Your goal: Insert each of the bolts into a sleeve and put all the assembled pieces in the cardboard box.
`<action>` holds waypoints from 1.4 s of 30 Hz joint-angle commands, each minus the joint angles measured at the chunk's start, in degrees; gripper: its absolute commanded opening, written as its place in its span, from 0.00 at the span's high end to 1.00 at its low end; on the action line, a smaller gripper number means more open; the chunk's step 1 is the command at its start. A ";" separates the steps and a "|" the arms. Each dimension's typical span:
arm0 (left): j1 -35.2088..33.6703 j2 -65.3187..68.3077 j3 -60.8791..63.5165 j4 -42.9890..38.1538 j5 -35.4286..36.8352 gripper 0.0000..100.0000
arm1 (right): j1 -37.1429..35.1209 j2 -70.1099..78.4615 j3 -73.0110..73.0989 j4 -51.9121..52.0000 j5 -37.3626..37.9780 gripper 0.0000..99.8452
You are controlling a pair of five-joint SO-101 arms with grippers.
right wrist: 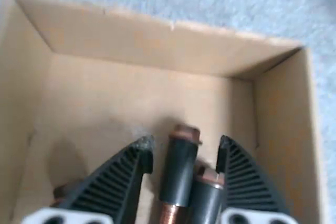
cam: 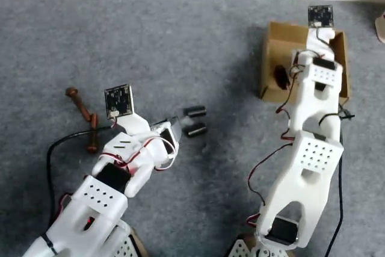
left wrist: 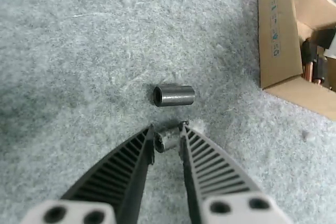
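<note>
The only writing to be seen is a short column of blue print point(left wrist: 274, 30) on the outer wall of the cardboard box point(left wrist: 283, 72), too small to read.

The left gripper point(left wrist: 168, 136) is nearly closed, its two ribbed fingers pointing down towards the near sleeve point(left wrist: 167, 142), a short dark tube lying on the grey carpet point(left wrist: 79, 51). Just beyond the near one lies the far sleeve point(left wrist: 174, 96), on its side and apart from the first, with its open end in sight. Further out and off to one side stands the box, with copper-coloured metal showing inside it. In the high view, two rusty bolts point(cam: 90, 126) lie on the carpet beside the left arm, well apart from the sleeves.

The right gripper point(right wrist: 185, 149) hangs inside the box with its fingers spread wide. Between them lies an assembled piece point(right wrist: 178, 174), a dark sleeve with a copper bolt head at one end and thread sticking out of the other; whether either finger touches it cannot be told. A second piece point(right wrist: 207, 195) lies against it beside one finger. The box's inner walls point(right wrist: 157, 40) stand beyond the fingertips.
</note>
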 commanded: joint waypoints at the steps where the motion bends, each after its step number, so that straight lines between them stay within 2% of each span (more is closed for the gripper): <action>1: -0.48 -0.66 -2.07 -0.62 0.70 0.91 | -1.10 -1.54 -8.22 5.67 -0.44 0.82; 6: -3.56 -0.66 -8.84 9.76 0.88 0.91 | -2.95 -1.63 -16.75 15.52 0.00 0.82; 12: -16.75 -0.57 -14.29 15.74 0.88 0.91 | -6.46 -1.54 -25.71 29.93 1.85 0.82; 15: -23.69 -0.57 -13.93 18.29 0.53 0.91 | -8.31 -1.54 -27.91 35.82 4.75 0.82; 20: -34.51 -1.01 -11.47 21.01 0.18 0.91 | -10.59 -1.63 -30.73 42.59 5.45 0.82; 27: -45.23 -1.01 -9.63 20.75 -5.01 0.91 | -15.78 -1.63 -32.04 51.82 10.55 0.82; 35: -53.67 -1.01 -7.78 20.57 -8.18 0.91 | -20.79 -1.63 -32.04 59.65 19.43 0.82; 38: -56.66 -1.01 -5.85 17.67 -8.88 0.91 | -22.46 -1.71 -32.04 62.46 23.56 0.82; 42: -59.91 -1.01 -0.57 9.67 -10.64 0.91 | -23.78 -2.07 -32.04 63.78 27.16 0.82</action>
